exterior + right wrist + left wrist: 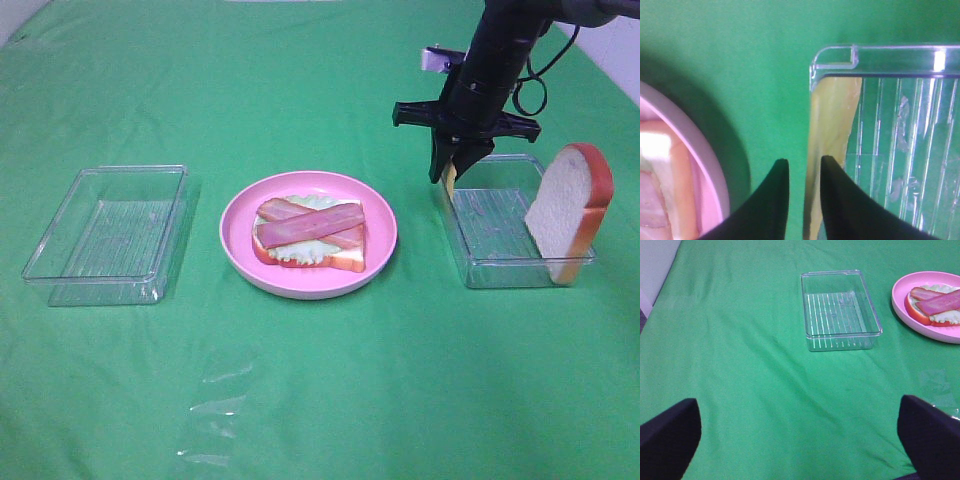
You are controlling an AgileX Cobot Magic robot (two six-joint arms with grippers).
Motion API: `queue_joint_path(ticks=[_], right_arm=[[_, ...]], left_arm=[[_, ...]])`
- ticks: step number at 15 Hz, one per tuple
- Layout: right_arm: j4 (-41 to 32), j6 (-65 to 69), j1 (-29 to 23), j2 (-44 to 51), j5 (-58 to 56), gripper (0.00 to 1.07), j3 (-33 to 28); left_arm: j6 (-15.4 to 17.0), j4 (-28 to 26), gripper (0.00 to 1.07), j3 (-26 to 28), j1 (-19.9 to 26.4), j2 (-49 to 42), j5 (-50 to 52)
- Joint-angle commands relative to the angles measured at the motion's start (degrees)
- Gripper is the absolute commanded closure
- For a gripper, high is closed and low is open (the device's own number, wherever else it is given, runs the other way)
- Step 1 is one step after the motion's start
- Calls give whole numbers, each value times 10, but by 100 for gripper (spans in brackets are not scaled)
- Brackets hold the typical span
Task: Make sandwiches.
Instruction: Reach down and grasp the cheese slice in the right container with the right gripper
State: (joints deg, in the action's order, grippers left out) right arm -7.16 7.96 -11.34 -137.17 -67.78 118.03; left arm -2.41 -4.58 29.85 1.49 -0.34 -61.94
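Observation:
On the pink plate (300,285) lies an open sandwich (310,232): a bread slice, pale lettuce and two crossed bacon strips (312,223). A second bread slice (565,210) leans upright in the far right end of the right clear tray (500,272). My right gripper (447,170) points down at that tray's left wall. Its fingers (782,200) stand close together on the edge of a yellow cheese slice (832,115), which leans against the inside of the wall. My left gripper (800,440) is open above bare cloth, short of the left tray (812,342).
A green cloth covers the table. The left clear tray (105,235) holds nothing. The plate's rim (715,190) lies just beside the right tray's corner (835,57). A patch of clear film (215,405) lies on the cloth in front.

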Motion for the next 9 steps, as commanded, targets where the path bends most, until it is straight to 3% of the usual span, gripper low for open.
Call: queue_joint_path(ticks=[1,5,9], right_arm=[[-1,2,-1,-1,-9,85,2],[-1,3,-1,-1,-11,85,2],[-1,3,-1,-1,-13,97,2]], left_arm=[[2,-3,7,-2,2,-10,2],[2,-3,7,-2,2,-10,2],[2,-3,7,-2,2,-10,2]])
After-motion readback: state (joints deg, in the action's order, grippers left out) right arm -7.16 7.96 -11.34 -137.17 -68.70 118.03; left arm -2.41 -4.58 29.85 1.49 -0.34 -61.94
